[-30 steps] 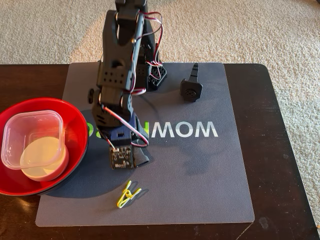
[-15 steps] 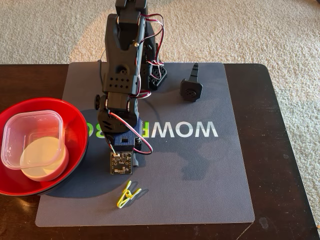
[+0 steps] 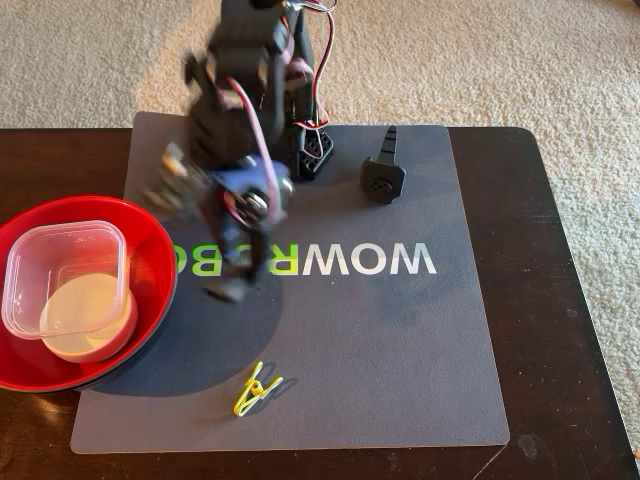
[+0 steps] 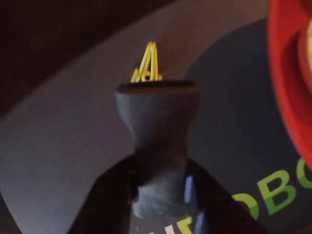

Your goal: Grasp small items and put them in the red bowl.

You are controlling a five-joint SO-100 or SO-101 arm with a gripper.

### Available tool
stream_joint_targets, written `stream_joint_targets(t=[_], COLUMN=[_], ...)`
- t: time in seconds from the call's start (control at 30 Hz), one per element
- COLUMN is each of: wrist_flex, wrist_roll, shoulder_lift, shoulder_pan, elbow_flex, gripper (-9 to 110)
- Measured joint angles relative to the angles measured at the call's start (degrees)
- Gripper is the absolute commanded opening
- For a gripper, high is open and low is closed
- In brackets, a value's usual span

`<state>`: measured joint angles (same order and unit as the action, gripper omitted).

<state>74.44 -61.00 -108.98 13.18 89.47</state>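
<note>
The grey mat (image 3: 400, 340) lay bare around the yellow clip (image 3: 256, 388), so approach was free from every side. The red bowl (image 3: 150, 250) stood at the left, already filled by the clear container (image 3: 60, 270). The black part (image 3: 382, 172) stood well apart.

I'm seeing the red bowl (image 3: 150, 250) holding the clear square container (image 3: 62, 270) and white bowl (image 3: 85, 320). I'm seeing the black cylinder (image 4: 157, 146) sitting clamped in the gripper (image 4: 158, 195), the yellow clip (image 3: 257, 388) lying on the mat, and the ridged-stem part (image 3: 383, 172) lying farther back.

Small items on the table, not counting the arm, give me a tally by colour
Black: 2, the cylinder in the gripper and the ridged-stem part
White: 1, small bowl
Clear: 1, container
Yellow: 1, clip
Total: 5
</note>
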Motion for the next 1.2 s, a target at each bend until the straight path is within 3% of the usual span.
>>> stream_joint_targets(t=[0.37,0.47,0.63,0.73,1.0,1.2], wrist_flex=[0.97,0.97,1.05,1.05,2.81,9.76], wrist_roll=[-3.96,-5.80,-8.70,-9.32,-7.73,-4.39], shoulder_lift=[23.03,29.27,31.29,31.29,26.98,11.16], shoulder_pan=[29.27,31.64,32.70,32.70,30.59,15.91], elbow_flex=[-20.74,-23.20,-26.46,-27.95,-28.39,-28.39], gripper=[0,15,36,43,41,39])
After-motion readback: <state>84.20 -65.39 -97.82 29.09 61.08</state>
